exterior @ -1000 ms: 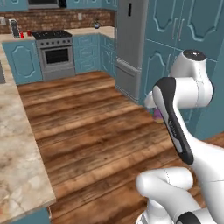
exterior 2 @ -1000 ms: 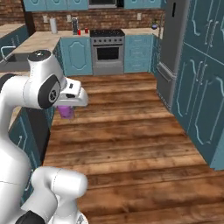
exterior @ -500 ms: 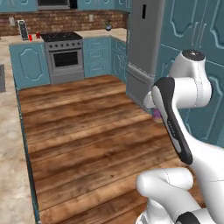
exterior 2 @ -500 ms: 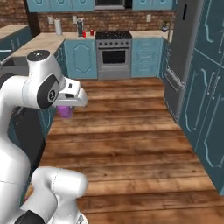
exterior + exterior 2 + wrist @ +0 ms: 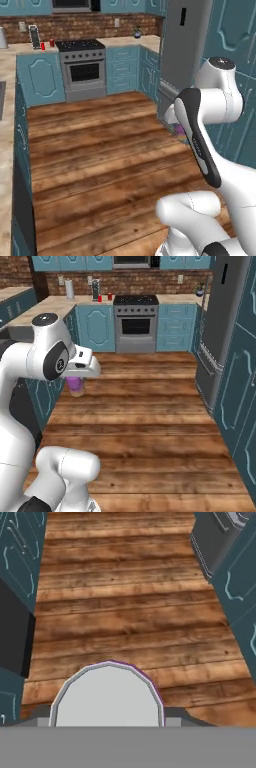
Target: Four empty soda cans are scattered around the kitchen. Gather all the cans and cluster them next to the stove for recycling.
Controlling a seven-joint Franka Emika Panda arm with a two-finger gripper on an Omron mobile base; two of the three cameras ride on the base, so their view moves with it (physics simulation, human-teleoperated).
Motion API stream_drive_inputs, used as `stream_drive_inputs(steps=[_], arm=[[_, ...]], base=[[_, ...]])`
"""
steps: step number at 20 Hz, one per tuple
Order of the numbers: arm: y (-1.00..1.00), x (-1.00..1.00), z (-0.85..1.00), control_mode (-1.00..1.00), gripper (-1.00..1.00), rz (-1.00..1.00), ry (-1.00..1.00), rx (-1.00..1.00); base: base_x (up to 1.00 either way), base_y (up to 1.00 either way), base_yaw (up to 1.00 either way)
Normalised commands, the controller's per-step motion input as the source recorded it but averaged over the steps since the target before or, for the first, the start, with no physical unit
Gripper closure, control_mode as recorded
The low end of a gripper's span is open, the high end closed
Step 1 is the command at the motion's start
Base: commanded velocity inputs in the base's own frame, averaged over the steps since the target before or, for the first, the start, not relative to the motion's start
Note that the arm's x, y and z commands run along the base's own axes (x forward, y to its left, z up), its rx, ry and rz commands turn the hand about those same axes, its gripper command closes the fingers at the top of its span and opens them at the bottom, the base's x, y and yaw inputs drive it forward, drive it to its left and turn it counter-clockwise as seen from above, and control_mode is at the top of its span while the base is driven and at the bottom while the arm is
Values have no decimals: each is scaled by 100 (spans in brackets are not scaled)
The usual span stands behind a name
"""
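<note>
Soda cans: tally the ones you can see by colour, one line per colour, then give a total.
Purple: 1, the purple can held in the gripper above the floor.
Red: 2, the red cans on the counter left of the stove.
Total: 3

Purple soda can (image 5: 76, 384): I see it upright beneath the hand (image 5: 80, 376), held clear above the wooden floor; its grey top (image 5: 107, 697) faces the hand camera.

Two red soda cans (image 5: 104, 297): upright, just apart, on the counter left of the stove (image 5: 136, 323).

Stove: steel, black cooktop, against the far wall.
</note>
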Motion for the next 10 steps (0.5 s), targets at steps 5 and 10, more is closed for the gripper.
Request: stream_drive_inputs(steps=[5, 10], arm=[[0, 0, 0, 100, 100, 0, 0, 0], [0, 0, 0, 100, 100, 0, 0, 0]], base=[[92, -23, 16], [94, -19, 16]])
